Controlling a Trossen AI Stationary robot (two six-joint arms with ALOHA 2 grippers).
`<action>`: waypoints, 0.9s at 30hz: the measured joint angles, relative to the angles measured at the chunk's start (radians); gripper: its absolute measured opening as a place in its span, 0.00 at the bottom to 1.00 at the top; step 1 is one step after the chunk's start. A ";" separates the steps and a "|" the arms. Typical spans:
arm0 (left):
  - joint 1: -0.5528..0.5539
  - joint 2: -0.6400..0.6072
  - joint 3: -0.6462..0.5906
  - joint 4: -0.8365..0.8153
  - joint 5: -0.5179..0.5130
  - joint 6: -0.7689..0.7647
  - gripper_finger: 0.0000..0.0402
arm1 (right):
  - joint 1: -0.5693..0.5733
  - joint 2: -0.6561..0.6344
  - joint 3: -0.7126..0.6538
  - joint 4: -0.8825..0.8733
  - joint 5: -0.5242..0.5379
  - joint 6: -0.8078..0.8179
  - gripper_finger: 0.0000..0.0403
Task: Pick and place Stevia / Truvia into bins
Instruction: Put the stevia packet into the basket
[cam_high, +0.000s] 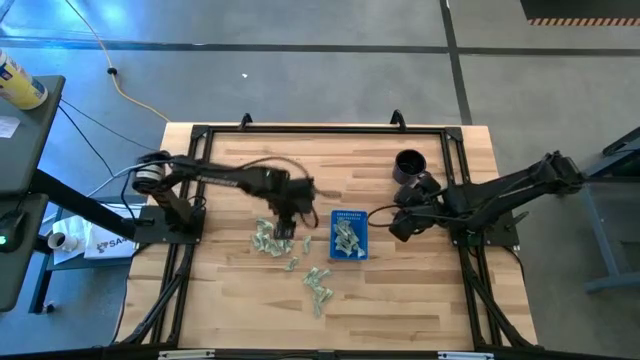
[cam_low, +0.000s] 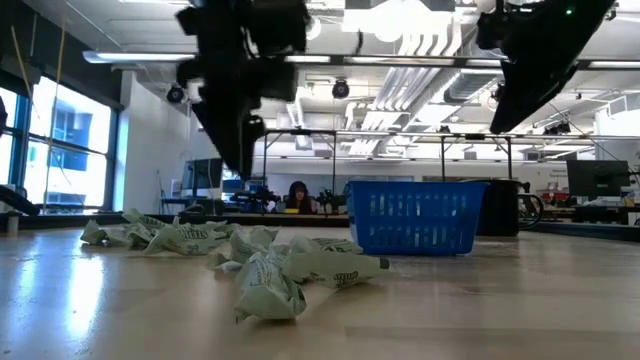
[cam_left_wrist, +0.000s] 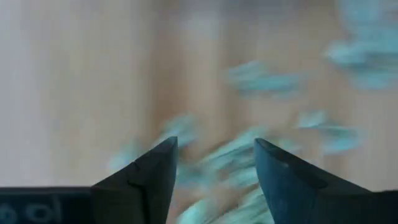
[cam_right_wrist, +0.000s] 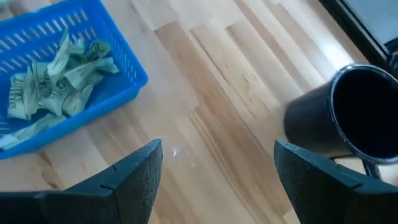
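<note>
Several pale green packets (cam_high: 266, 238) lie loose on the wooden table, with more nearer the front edge (cam_high: 318, 283), and they show crumpled in the low view (cam_low: 268, 272). The blue tray (cam_high: 335, 216) sits right of them and holds several packets (cam_right_wrist: 53, 78). My left gripper (cam_high: 285, 232) hovers open above the loose pile, fingers pointing down (cam_left_wrist: 216, 163), clear of the packets in the low view (cam_low: 243, 165). My right gripper (cam_right_wrist: 217, 168) waits open over bare table between the tray (cam_right_wrist: 134, 71) and the black mug.
A black mug (cam_high: 408, 165) stands upright near the far right of the table and is close to my right gripper (cam_right_wrist: 348, 118). A black frame (cam_high: 320, 128) runs along the table edges. Bare wood lies along the near edge and the far left.
</note>
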 joint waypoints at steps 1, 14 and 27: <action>-0.027 -0.008 -0.032 0.054 0.007 0.042 0.59 | 0.000 0.013 0.000 0.007 -0.001 -0.007 0.73; -0.083 0.027 -0.084 0.199 0.047 -0.858 0.55 | -0.018 0.145 0.000 -0.003 -0.076 0.029 0.73; -0.244 0.172 -0.038 0.232 -0.284 -1.346 0.55 | -0.166 0.151 0.000 -0.032 -0.004 -0.240 0.73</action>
